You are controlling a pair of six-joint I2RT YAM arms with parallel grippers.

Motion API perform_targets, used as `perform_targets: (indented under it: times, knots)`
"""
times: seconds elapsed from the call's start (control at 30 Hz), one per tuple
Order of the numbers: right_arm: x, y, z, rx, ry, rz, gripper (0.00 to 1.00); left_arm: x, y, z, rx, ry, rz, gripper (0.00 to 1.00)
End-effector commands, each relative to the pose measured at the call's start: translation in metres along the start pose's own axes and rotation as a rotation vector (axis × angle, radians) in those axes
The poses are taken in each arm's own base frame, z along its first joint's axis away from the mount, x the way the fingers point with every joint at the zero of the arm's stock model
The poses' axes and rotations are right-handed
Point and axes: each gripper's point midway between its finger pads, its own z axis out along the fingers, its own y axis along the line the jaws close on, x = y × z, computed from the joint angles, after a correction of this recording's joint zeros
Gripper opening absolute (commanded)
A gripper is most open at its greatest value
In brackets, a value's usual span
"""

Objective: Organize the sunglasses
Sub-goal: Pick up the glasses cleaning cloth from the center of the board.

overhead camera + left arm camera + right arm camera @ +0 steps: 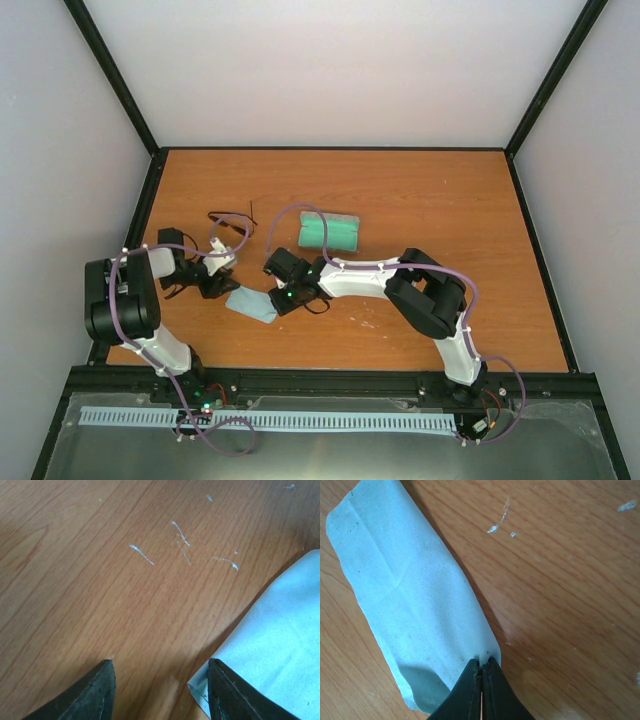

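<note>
**One pinching, one spread**

Pinches the light blue square cloth (415, 595) by its edge with the right claw (482, 661), fingers pressed together on the fabric. Holds the left claw (160, 661) spread low over the orange wood-grain surface (100, 580), gripping nothing, one finger just beside the cloth's corner. Shows the small black thin-framed sunglasses (230, 217) at 10 o'clock from the surface's middle and 9 o'clock from the open grey case with teal lining (328, 232), in neither claw.

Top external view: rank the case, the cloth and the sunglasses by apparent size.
Largest: case.
Next: cloth, partly hidden under the right hand.
Smallest: sunglasses, a thin frame; its spread nears the cloth's, so these two are unsure.
</note>
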Motion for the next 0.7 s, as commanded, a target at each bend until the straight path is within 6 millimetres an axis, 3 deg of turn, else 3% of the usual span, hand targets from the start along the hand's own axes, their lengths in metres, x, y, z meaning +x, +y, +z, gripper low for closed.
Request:
perform_targets:
  times: [0.0, 0.13, 0.4, 0.67]
  knots:
    - [0.047, -0.024, 0.021, 0.101, 0.154, 0.013, 0.03, -0.006, 0.004, 0.005, 0.013, -0.005, 0.043, 0.53]
    - [0.044, -0.023, 0.02, 0.102, 0.144, 0.01, 0.03, -0.005, 0.004, 0.008, 0.017, 0.004, 0.049, 0.54]
    - [0.04, -0.022, 0.018, 0.101, 0.134, 0.007, 0.03, 0.005, -0.001, 0.014, 0.047, 0.043, 0.044, 0.42]
    - [0.036, -0.021, 0.02, 0.101, 0.128, 0.006, 0.03, 0.01, -0.015, 0.012, 0.075, 0.053, 0.05, 0.49]
